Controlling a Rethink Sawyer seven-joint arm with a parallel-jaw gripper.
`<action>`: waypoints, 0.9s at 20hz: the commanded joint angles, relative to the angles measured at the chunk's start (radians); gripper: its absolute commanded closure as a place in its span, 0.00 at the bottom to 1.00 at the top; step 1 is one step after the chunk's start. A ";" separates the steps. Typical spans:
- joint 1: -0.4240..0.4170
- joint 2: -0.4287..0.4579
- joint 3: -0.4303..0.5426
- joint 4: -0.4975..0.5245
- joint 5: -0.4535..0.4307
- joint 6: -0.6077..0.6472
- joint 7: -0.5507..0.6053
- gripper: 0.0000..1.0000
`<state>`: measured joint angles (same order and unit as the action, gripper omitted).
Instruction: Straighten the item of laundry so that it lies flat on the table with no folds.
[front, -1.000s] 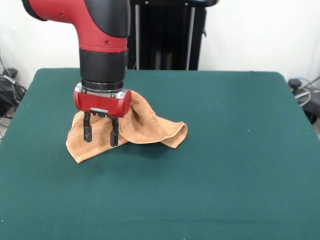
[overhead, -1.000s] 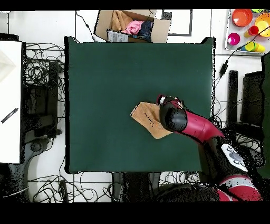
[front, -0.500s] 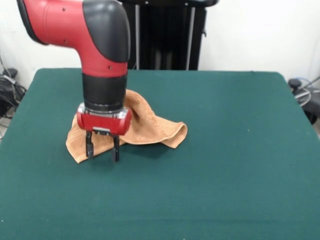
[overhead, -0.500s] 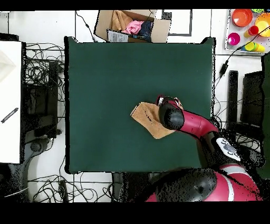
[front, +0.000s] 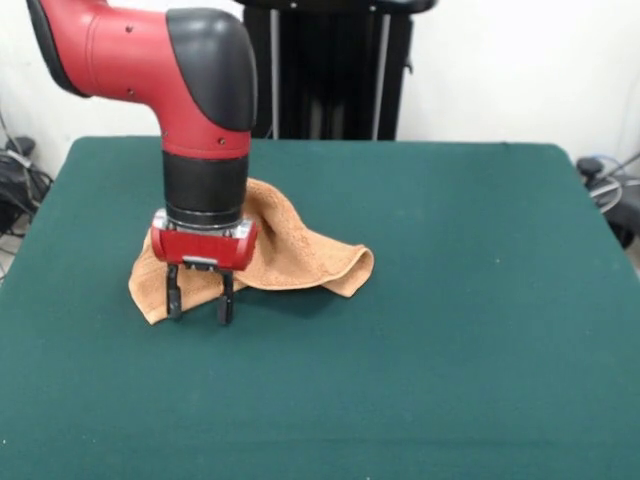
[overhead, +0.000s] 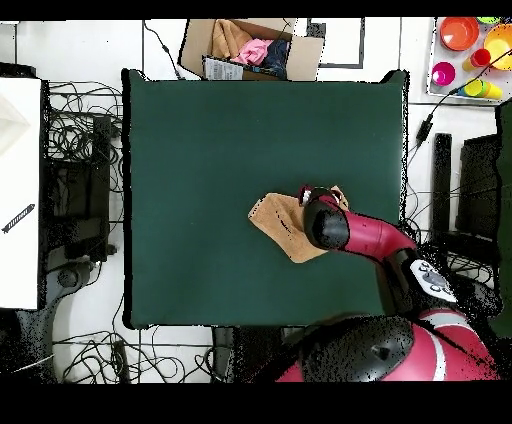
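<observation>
Since a moment ago we see the end effector (front: 199, 297) edge slightly lower over the crumpled terry-cloth towel (front: 290, 250), fingers widely parted and empty, on the green desk (front: 450, 300).

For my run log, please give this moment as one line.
gripper: jaws open, low over towel's near corner | towel: crumpled, folded, not flat | table: otherwise bare | step: grasp not yet made
</observation>
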<state>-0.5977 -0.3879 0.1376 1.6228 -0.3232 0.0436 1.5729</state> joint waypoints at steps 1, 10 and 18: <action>0.003 -0.091 -0.042 0.033 -0.074 0.135 0.005 0.00; -0.031 -0.046 0.021 -0.034 -0.090 0.178 -0.008 0.00; -0.068 0.041 0.033 -0.056 -0.147 0.108 -0.010 0.00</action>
<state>-0.6471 -0.4301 0.1336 1.5869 -0.3890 0.1382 1.5726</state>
